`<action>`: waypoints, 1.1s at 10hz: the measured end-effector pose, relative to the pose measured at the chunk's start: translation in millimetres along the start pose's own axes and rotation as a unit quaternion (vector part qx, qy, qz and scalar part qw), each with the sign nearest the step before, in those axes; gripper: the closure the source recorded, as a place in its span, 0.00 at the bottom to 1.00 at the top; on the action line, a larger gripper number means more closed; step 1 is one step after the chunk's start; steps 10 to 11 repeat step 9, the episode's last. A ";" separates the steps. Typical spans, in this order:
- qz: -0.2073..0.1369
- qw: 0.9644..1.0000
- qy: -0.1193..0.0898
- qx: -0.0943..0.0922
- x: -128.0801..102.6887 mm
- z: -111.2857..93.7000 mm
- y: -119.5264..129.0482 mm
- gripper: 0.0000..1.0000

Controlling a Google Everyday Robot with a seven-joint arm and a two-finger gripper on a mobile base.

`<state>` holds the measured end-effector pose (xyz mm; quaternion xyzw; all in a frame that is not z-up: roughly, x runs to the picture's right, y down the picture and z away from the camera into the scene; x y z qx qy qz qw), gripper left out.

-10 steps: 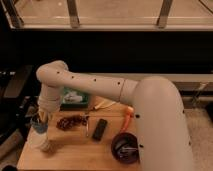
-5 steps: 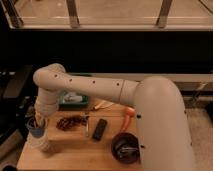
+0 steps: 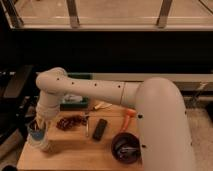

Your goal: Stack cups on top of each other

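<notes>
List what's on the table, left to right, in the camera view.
Far left: cups with the tool just above them → reddish-brown clump → black rectangular block → dark bowl. Skipped for overlap: green box, orange item.

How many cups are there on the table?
2. Both are at the table's left end: a blue-grey cup seems to sit in a white cup, with the gripper just above them. The arm may hide more.

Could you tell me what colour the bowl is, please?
The bowl is dark maroon, camera view; gripper at the cups.
</notes>
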<state>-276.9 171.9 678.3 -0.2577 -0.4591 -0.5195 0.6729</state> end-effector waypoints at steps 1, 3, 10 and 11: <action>0.000 1.000 -0.003 0.004 0.7 3.6 2.2 0.30; -0.003 1.000 -0.007 0.008 -0.1 7.8 2.6 0.26; -0.015 0.999 -0.017 0.024 -3.4 9.9 0.5 0.26; -0.015 0.999 -0.017 0.024 -3.4 9.9 0.5 0.26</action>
